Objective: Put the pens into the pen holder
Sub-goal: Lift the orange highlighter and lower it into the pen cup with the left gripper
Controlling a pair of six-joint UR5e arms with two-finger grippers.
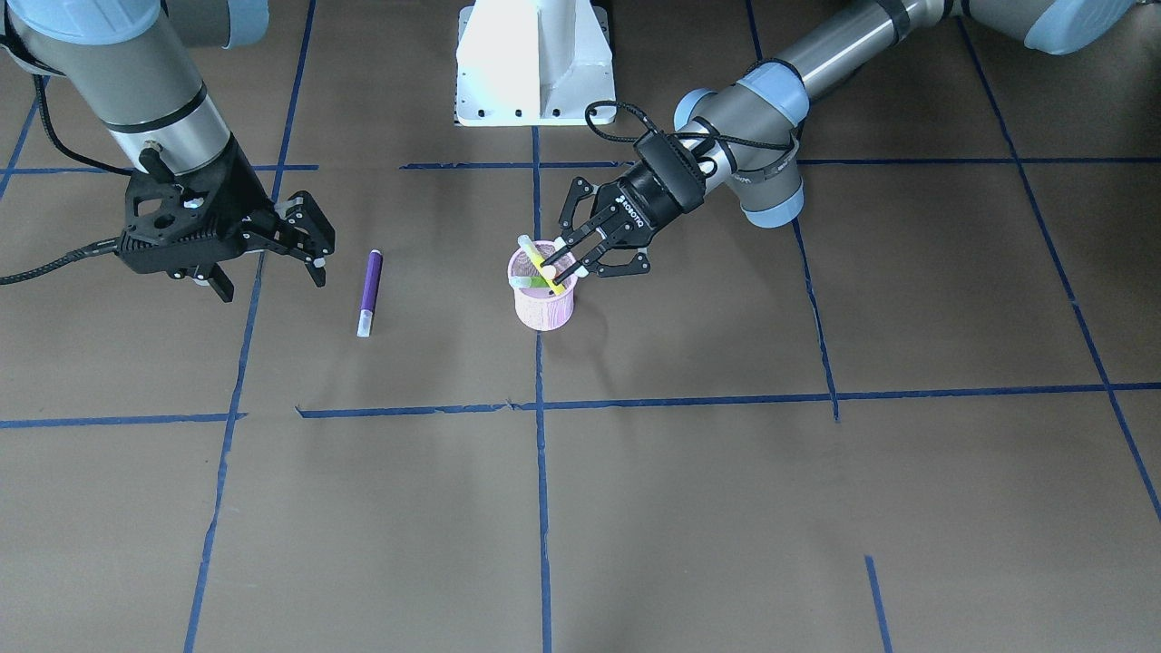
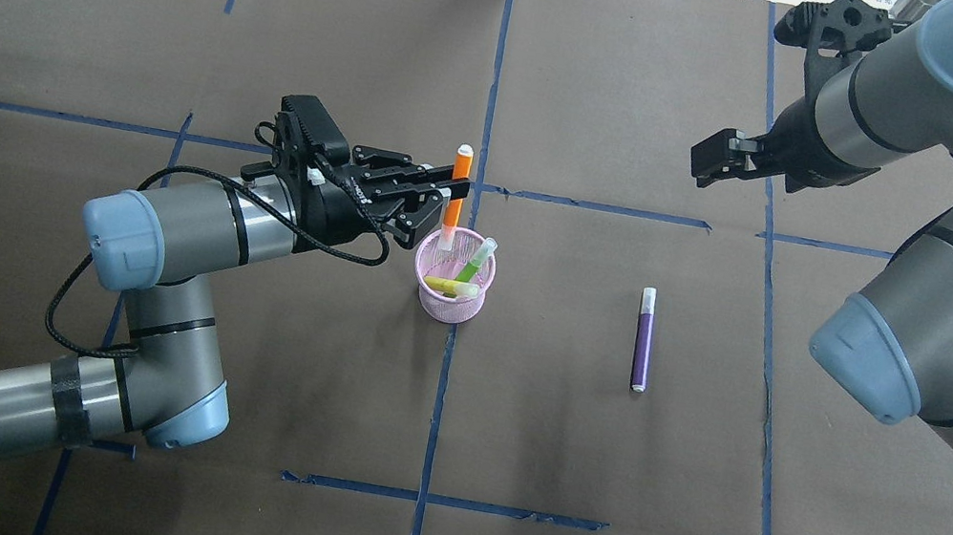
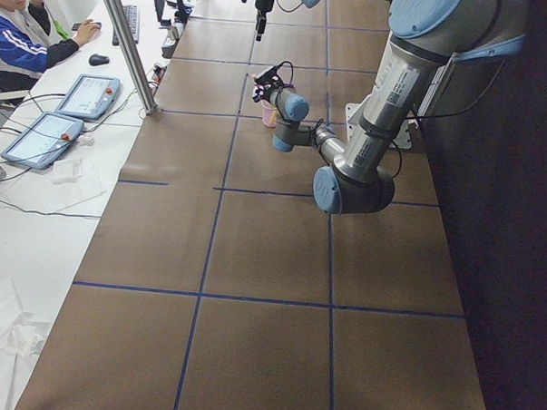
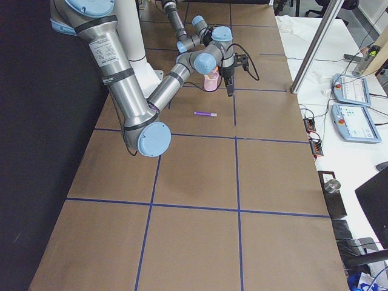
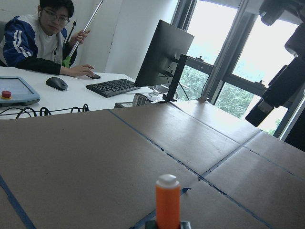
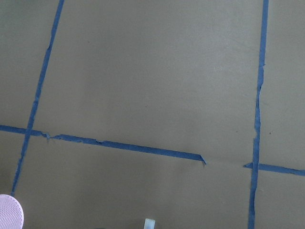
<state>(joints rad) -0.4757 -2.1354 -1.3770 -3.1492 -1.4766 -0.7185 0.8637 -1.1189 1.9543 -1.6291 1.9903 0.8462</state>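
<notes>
The pink mesh pen holder [image 2: 451,302] [image 1: 544,307] stands at the table's middle. A green pen [image 2: 474,262] and a yellow-green pen [image 2: 446,285] lean inside it. My left gripper [image 2: 454,192] [image 1: 570,265] is shut on an orange pen [image 2: 454,206] [image 5: 167,202]. That pen is held upright over the holder's far rim, with its lower end at the rim. A purple pen [image 2: 643,339] [image 1: 370,292] lies flat on the table to the holder's right in the overhead view. My right gripper [image 1: 270,277] hovers open beyond the purple pen, holding nothing.
The white robot base [image 1: 535,63] stands at the table's near edge. Blue tape lines [image 2: 437,416] cross the brown table cover. A person [image 3: 18,30] sits at a side desk with tablets [image 3: 78,97], and a metal pole [image 3: 126,44] rises there.
</notes>
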